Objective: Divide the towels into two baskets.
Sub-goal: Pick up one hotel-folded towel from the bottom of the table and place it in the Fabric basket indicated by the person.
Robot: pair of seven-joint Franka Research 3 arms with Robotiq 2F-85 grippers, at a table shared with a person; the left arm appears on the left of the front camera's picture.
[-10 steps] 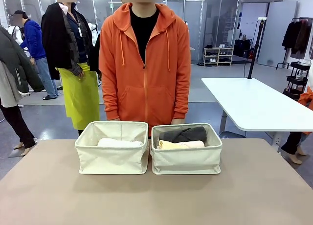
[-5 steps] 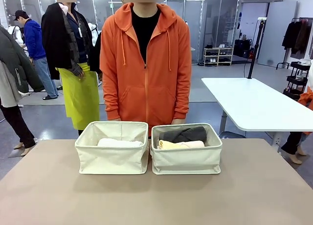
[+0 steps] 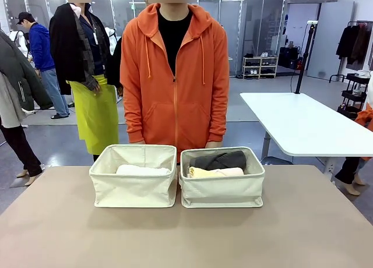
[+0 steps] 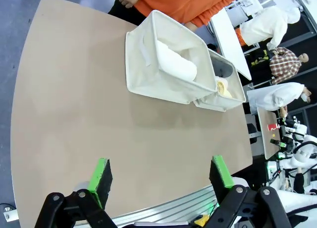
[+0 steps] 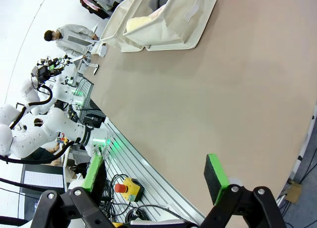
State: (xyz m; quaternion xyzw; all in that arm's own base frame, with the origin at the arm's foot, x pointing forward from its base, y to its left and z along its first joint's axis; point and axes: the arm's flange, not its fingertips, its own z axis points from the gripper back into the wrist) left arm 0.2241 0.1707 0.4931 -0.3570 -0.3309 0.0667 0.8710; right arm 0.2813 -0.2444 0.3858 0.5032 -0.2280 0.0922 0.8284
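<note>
Two cream baskets stand side by side at the far side of the table. The left basket [image 3: 133,189] [image 4: 148,77] holds a white towel [image 3: 143,170] [image 4: 176,64]. In the right basket [image 3: 221,191] [image 4: 229,98] [image 5: 185,25] lie a dark grey towel [image 3: 220,159] and, in front of it, a pale yellow towel [image 3: 215,172] [image 4: 223,87] [image 5: 141,22]. My left gripper [image 4: 161,173] hangs open over the near table edge, far from the baskets and holding nothing. My right gripper [image 5: 156,173] is open too, above the table's near right part.
A person in an orange hoodie [image 3: 173,76] stands right behind the baskets, hands low at their far rims. The tan table [image 3: 186,239] stretches bare in front of the baskets. A white table [image 3: 303,125] stands far right, with other people behind on the left.
The person in the orange hoodie has shifted slightly to the right. Baskets and towels have not moved.
</note>
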